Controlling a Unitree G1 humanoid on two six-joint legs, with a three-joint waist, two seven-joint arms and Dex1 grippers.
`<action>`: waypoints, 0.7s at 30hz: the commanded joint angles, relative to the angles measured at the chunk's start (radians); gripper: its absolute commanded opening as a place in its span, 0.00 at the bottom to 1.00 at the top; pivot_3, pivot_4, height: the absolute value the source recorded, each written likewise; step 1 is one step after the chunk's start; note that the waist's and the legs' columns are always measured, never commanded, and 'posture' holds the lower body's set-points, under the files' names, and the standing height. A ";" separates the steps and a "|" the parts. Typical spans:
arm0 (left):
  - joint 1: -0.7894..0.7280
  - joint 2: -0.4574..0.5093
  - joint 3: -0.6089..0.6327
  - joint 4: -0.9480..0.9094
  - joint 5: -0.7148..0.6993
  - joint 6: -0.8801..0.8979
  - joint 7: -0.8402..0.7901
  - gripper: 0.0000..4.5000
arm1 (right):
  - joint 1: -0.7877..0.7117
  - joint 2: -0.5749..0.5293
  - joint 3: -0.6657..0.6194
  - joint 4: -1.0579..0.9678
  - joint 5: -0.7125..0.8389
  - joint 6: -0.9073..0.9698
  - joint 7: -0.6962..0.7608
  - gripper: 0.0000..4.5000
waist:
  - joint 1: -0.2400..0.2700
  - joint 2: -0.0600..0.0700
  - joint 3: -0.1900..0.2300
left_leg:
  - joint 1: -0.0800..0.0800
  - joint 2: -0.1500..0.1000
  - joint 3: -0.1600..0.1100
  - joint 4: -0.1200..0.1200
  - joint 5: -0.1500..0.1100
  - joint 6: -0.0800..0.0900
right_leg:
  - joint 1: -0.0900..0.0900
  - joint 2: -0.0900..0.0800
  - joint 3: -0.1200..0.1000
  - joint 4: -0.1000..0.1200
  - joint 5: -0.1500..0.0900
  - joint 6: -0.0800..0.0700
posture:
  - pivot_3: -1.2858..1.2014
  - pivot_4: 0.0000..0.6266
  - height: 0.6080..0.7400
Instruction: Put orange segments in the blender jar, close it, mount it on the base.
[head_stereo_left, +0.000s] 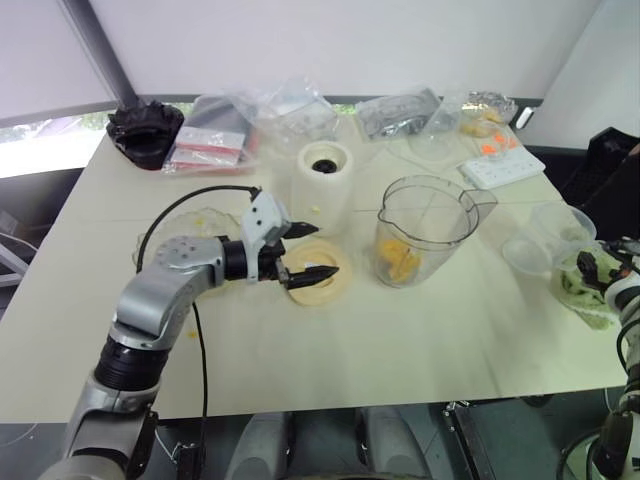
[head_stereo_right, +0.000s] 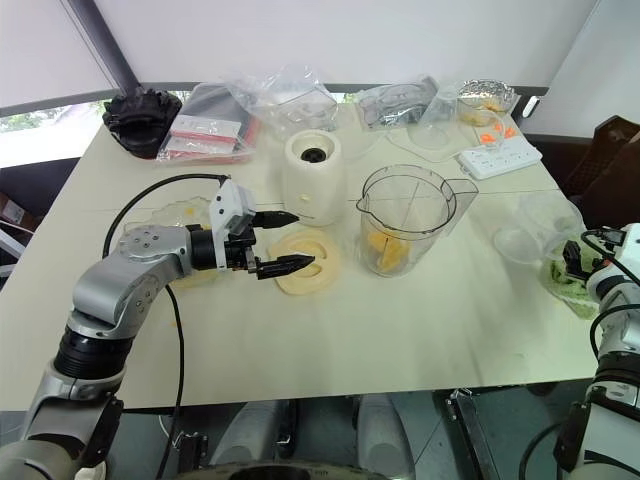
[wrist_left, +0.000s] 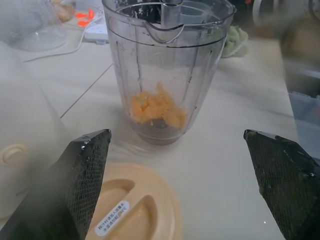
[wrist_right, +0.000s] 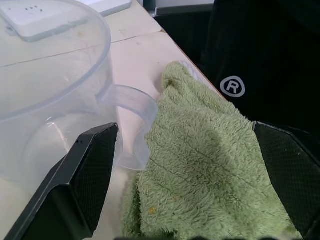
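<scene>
Lid pickup pending: left gripper is hovering wide open and empty over the lid.
Orange segments are sitting inside the blender jar beside the base; the smooth lid is risking slipping, or an overshoot nudging the jar.

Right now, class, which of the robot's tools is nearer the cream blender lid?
Left. The left tool hovers open over the lid; the right tool is at the table's right edge by a green cloth.
</scene>
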 joint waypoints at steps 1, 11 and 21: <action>-0.030 0.009 -0.002 -0.048 -0.021 0.006 0.010 0.98 | -0.042 -0.033 -0.002 0.028 -0.013 -0.046 -0.005 1.00 | 0.000 0.000 0.000 | 0.000 0.000 0.000 0.000 0.000 0.000 | 0.000 0.000 0.000 0.000 0.000 0.000 | 0.52 0.24 1.00; -0.050 0.035 0.000 -0.052 -0.031 0.013 0.015 0.98 | -0.132 -0.030 0.026 0.187 -0.052 -0.150 -0.028 1.00 | -0.003 0.000 0.000 | 0.000 -0.001 0.000 0.000 0.000 0.000 | 0.000 0.000 0.000 -0.001 0.000 0.000 | 0.52 0.24 1.00; -0.059 0.037 -0.007 -0.057 -0.032 0.011 0.032 1.00 | -0.166 -0.036 0.036 0.269 -0.065 -0.209 -0.037 0.69 | -0.003 0.000 0.000 | 0.000 -0.001 0.000 0.000 0.000 0.000 | 0.001 0.000 0.000 -0.001 0.000 0.000 | 0.52 0.24 1.00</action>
